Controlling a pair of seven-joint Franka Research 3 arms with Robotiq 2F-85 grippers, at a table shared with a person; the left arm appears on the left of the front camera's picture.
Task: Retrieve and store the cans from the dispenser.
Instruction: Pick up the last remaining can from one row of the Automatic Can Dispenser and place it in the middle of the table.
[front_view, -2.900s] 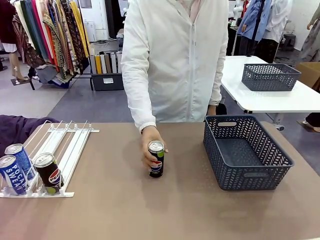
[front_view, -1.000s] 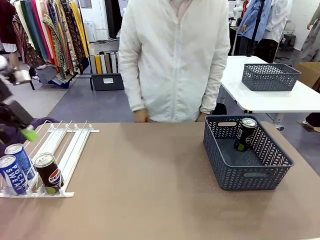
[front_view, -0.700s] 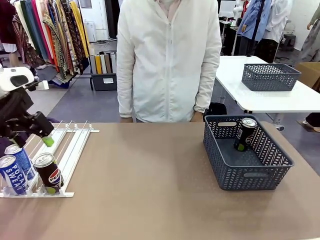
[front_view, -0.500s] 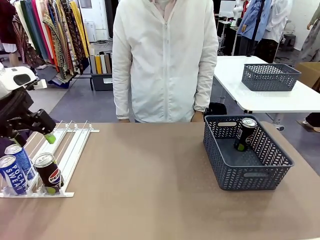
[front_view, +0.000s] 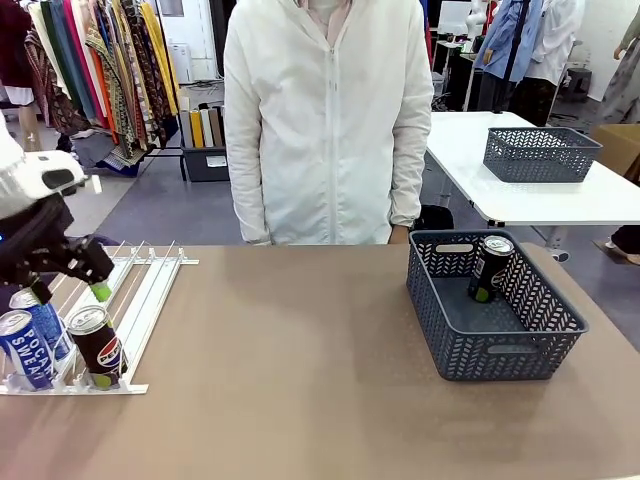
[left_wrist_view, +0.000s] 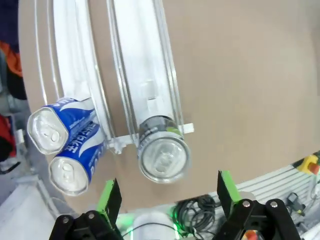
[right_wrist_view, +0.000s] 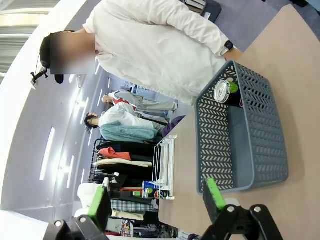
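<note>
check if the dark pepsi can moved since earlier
No; the dark aluminium Pepsi can stays at the near end of the flat white wire dispenser.

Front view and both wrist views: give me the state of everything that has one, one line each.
Left gripper: open, above the dispenser.
Right gripper: open, holding nothing.
Pepsi can: standing at the dispenser's near end.
Pocari Sweat cans: standing beside it, in the dispenser.
Black can: inside the basket, by its far wall.
Basket: holds that one can.
</note>
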